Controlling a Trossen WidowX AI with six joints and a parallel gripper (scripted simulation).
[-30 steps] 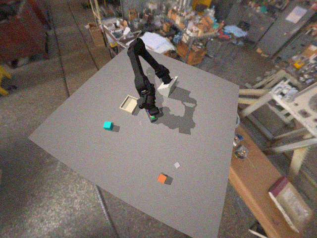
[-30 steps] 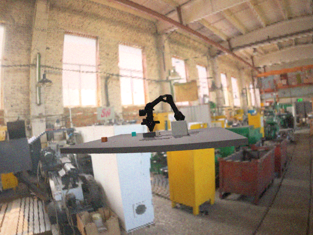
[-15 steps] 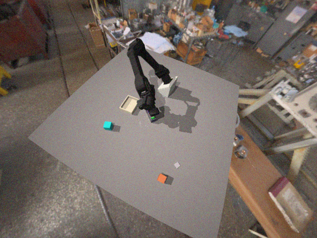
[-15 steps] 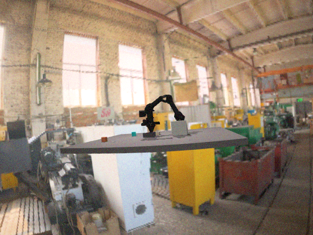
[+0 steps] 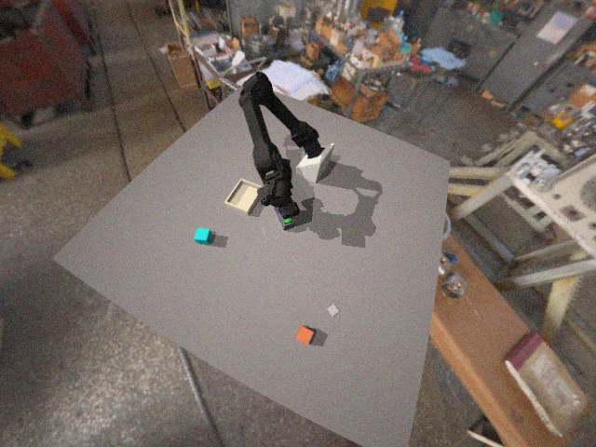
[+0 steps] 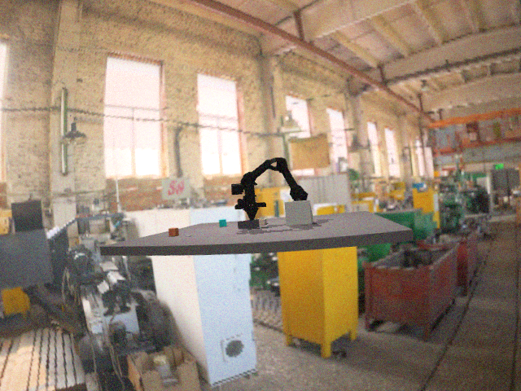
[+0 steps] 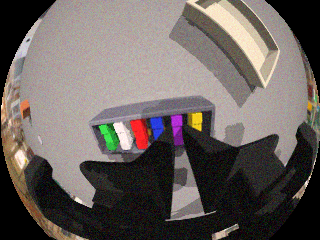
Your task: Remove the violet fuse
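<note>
The dark grey fuse block (image 7: 150, 108) (image 6: 242, 224) stands on the table below my gripper. In the wrist view it holds a row of fuses: green (image 7: 108, 137), white (image 7: 122, 136), red (image 7: 140, 134), blue (image 7: 157, 128), violet and yellow (image 7: 196, 121). My gripper (image 7: 176, 130) (image 6: 251, 218) points down and is open above the violet fuse (image 7: 177, 124), which sits in the block between the blue and yellow ones. The fingertips hide part of the blue fuse and the block's near side. The cream tray (image 7: 235, 37) (image 5: 232, 207) is empty, beside the block.
A teal cube (image 5: 203, 236) (image 6: 222, 223), an orange cube (image 5: 304, 334) (image 6: 172, 231) and a small pale flat square (image 5: 332, 310) lie on the table. A white wedge-shaped block (image 5: 313, 168) (image 6: 299, 213) stands at the arm's base.
</note>
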